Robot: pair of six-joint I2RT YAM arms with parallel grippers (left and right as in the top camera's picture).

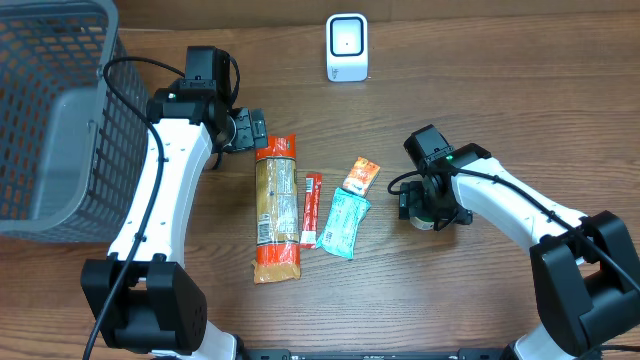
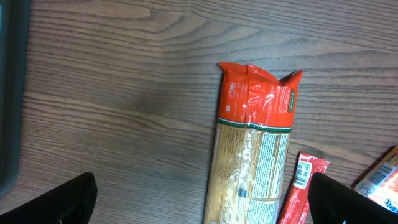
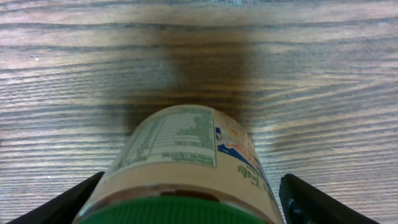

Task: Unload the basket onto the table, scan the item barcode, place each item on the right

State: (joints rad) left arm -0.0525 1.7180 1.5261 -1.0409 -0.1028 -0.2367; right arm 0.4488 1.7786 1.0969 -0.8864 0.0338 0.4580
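Note:
A jar (image 3: 186,155) with a green lid and a beige label stands upright on the wood table, nutrition panel on its side wall; no barcode shows on it. My right gripper (image 3: 191,186) is open, one finger on each side of the jar, with a gap visible at the right finger. Overhead, the right gripper (image 1: 425,208) covers most of the jar (image 1: 424,222). My left gripper (image 1: 245,130) is open and empty, hovering by the red top end of a spaghetti pack (image 2: 252,155). The white scanner (image 1: 347,47) stands at the back centre.
A spaghetti pack (image 1: 277,205), a red stick sachet (image 1: 310,208) with a barcode on its end, an orange packet (image 1: 361,175) and a teal packet (image 1: 343,222) lie mid-table. A grey mesh basket (image 1: 50,120) fills the left side.

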